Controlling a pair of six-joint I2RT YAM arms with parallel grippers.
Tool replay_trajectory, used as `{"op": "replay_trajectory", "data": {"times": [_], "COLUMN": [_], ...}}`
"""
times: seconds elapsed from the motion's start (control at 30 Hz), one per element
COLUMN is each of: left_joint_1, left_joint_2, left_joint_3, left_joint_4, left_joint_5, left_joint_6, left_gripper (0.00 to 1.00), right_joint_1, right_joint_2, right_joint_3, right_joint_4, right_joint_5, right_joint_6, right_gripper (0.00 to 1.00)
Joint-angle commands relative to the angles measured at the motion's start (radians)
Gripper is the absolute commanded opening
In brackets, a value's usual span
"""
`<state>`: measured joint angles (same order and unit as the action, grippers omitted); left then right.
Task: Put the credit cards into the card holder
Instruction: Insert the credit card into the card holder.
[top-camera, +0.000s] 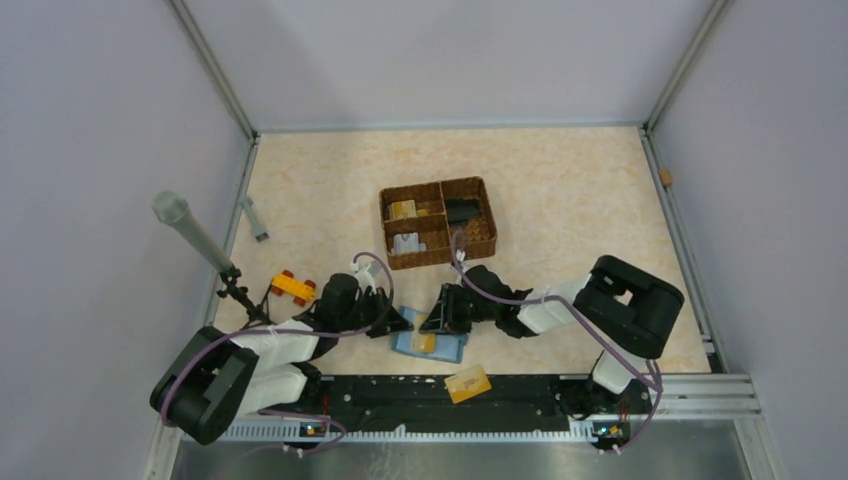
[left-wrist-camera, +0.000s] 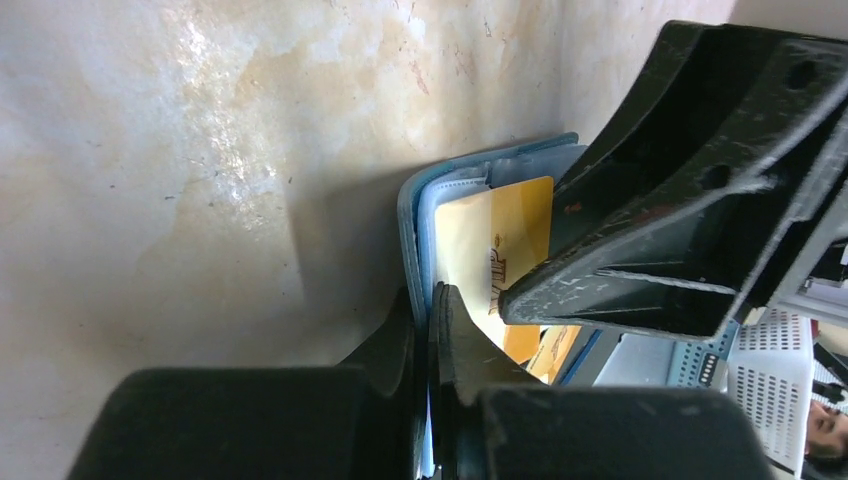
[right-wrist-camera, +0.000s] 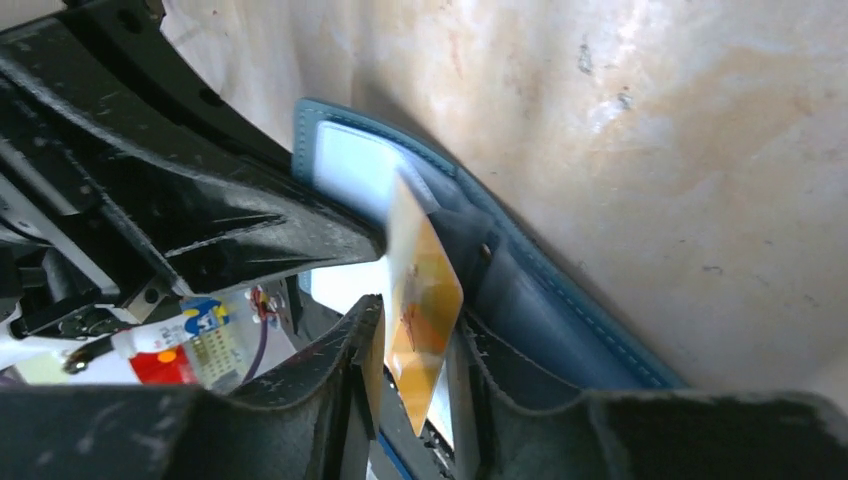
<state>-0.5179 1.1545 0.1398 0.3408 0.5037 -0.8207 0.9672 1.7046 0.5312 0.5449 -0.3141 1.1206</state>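
The teal card holder lies open near the front edge, light blue inside. A gold card stands slanted in it, one end in a pocket. My left gripper is shut on the holder's left flap, seen in the left wrist view. My right gripper has its jaws a little apart around the gold card, with gaps beside it. The holder's dark pocket lies to the right of that card. Another gold card lies on the black front rail.
A brown wicker basket stands behind the grippers, holding a gold card, a white card and a black item. A yellow-and-red toy block lies left. A microphone stand and a grey marker are at the left edge.
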Motion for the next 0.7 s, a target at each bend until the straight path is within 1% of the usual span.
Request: {"op": "replay_trajectory", "data": {"times": [0.0, 0.17, 0.27, 0.33, 0.47, 0.67], "left_joint_1": [-0.016, -0.016, -0.016, -0.015, -0.015, -0.016], "left_joint_2": [0.000, -0.018, -0.029, -0.034, -0.043, -0.051], "left_joint_3": [-0.046, -0.060, -0.063, -0.063, -0.067, -0.068], "left_joint_4": [-0.039, -0.025, -0.023, -0.026, -0.026, -0.029], "left_joint_5": [-0.019, -0.030, -0.033, -0.035, -0.037, -0.032], "left_joint_6": [-0.018, -0.037, -0.042, -0.044, -0.047, -0.047], "left_gripper": [0.00, 0.00, 0.00, 0.00, 0.00, 0.01], "right_joint_1": [0.018, 0.025, 0.039, 0.054, 0.089, 0.114], "right_joint_2": [-0.104, -0.217, -0.255, -0.258, -0.238, -0.170], "right_joint_3": [0.049, 0.110, 0.135, 0.147, 0.145, 0.118], "right_joint_4": [-0.255, -0.467, -0.555, -0.594, -0.581, -0.452], "right_joint_5": [0.162, 0.225, 0.265, 0.271, 0.249, 0.181], "right_joint_6": [-0.106, -0.161, -0.172, -0.167, -0.126, -0.059], "right_gripper": [0.35, 0.47, 0.50, 0.49, 0.43, 0.39]}}
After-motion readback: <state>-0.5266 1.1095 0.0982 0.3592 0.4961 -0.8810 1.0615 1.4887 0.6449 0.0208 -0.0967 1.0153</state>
